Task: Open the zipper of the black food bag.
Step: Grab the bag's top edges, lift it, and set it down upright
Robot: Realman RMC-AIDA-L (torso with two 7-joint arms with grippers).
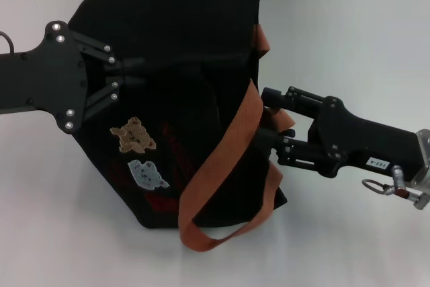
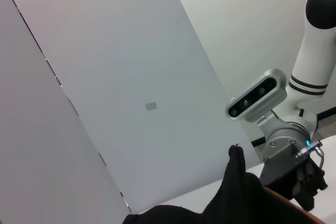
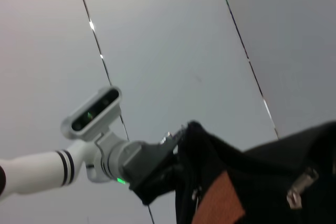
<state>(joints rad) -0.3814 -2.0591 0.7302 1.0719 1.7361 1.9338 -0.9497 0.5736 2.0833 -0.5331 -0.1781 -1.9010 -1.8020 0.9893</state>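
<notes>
Between the two grippers sits the black food bag (image 1: 181,105), slumped on the white table (image 1: 349,38), bear patches up, orange-brown straps (image 1: 228,146) draped down its right flank. Left gripper (image 1: 134,75) is in from the left, fingers drawn close together and sunk into the dark fabric near the bag's upper left; it looks like a pinch on cloth, though black on black hides the exact contact. Right gripper (image 1: 272,126) is at the opposite flank, its fingers straddling the strap and the bag's edge, fingertips buried in the folds, but they are open, not clamped on anything.

Now the zipper. From the head view it is hidden. The right wrist view shows a small silvery pull (image 3: 299,188) hanging off the bag's dark rim, close beside the right fingers, with a strip of strap next to it.

How to do this well, as I judge it: the left fingers anchor the fabric and keep the rim taut, the right fingers take only the metal tab, not the strap lying alongside. Then draw along the line of the teeth, away from the anchoring fingers, low and steady. Slack cloth bunching ahead of the slider is the risk.
</notes>
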